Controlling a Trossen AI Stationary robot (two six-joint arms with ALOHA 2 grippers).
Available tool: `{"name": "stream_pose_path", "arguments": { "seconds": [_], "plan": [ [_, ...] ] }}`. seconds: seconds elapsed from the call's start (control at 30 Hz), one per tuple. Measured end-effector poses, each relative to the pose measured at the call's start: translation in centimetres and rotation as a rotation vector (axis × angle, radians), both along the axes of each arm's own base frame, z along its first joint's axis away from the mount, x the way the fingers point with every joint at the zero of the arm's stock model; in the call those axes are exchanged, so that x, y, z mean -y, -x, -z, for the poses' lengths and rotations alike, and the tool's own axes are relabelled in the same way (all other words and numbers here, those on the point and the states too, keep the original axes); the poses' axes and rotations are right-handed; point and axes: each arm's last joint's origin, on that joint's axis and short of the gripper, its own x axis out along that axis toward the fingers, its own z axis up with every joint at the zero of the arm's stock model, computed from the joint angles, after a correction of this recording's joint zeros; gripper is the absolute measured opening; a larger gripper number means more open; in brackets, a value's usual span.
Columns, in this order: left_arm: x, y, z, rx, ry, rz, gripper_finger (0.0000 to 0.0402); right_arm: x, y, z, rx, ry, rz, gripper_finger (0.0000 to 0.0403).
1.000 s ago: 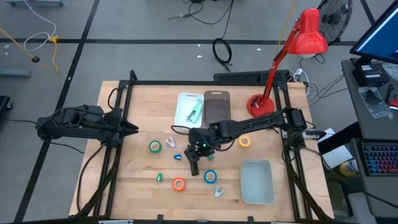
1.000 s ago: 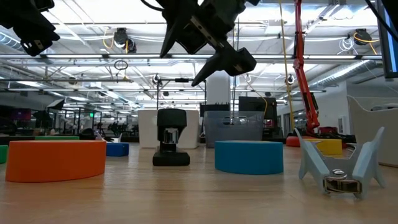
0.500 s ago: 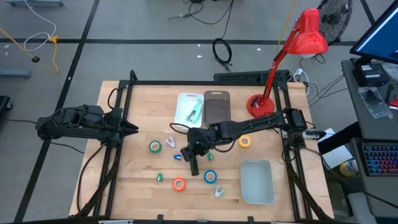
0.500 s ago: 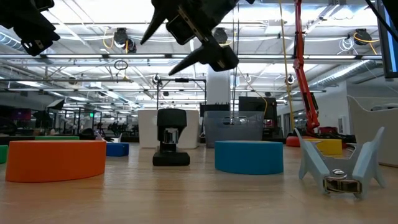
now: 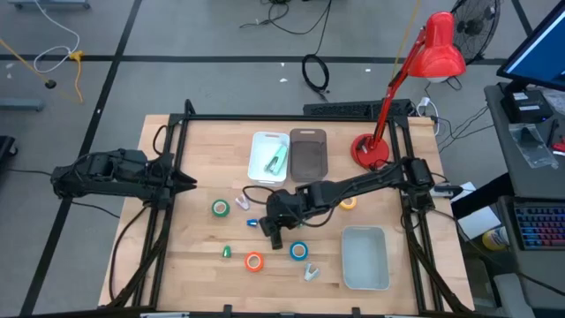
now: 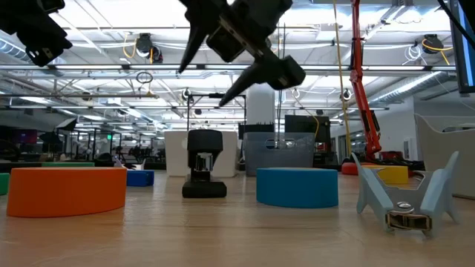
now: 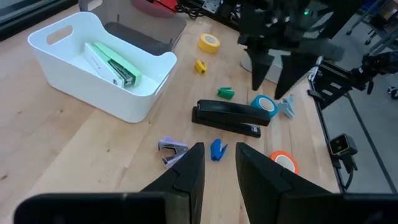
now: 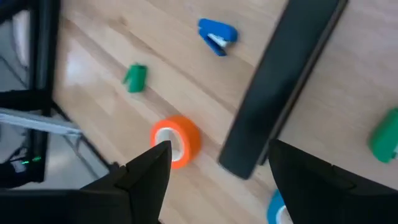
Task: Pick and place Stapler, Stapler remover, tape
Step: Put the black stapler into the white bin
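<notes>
A black stapler point(image 8: 286, 81) lies flat on the wooden table near its middle point(image 7: 227, 116). My right gripper point(image 8: 219, 146) hangs open above it, one finger on each side of one end, touching nothing; the low view shows it point(image 6: 202, 85) well above the stapler point(image 6: 204, 165). Around it lie tape rolls: green point(image 5: 220, 208), orange point(image 5: 254, 261), blue point(image 5: 298, 252) and yellow point(image 5: 348, 201). Small staple removers lie among them: purple point(image 7: 171, 149), blue point(image 7: 216, 149) and green point(image 7: 225, 93). My left gripper point(image 7: 217, 155) waits at the table's left edge, narrowly open on nothing.
A white bin point(image 5: 269, 157) holding a green stapler and a dark bin point(image 5: 308, 155) stand at the far middle. A pale tray point(image 5: 365, 258) sits near right, and a red lamp's base point(image 5: 371, 150) far right. A pale blue remover point(image 6: 407, 196) lies near the front.
My right gripper has shifted a little toward the table's near left, over the black stapler, rolling slightly, and has stayed open. Nothing on the table has moved.
</notes>
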Motion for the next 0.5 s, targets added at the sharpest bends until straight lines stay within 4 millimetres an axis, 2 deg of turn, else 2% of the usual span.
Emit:
{"name": "stream_pose_path", "arguments": {
  "seconds": [0.33,0.5],
  "plan": [
    [0.0,0.0,0.0,0.000,0.004,-0.009,0.0093,-0.6,-1.4,4.3,-0.073,-0.037,-0.024,0.0261],
    [0.0,0.0,0.0,0.000,0.005,-0.009,0.0093,-0.4,-1.4,4.8,-0.087,-0.026,-0.026,0.0259]
  ]
}}
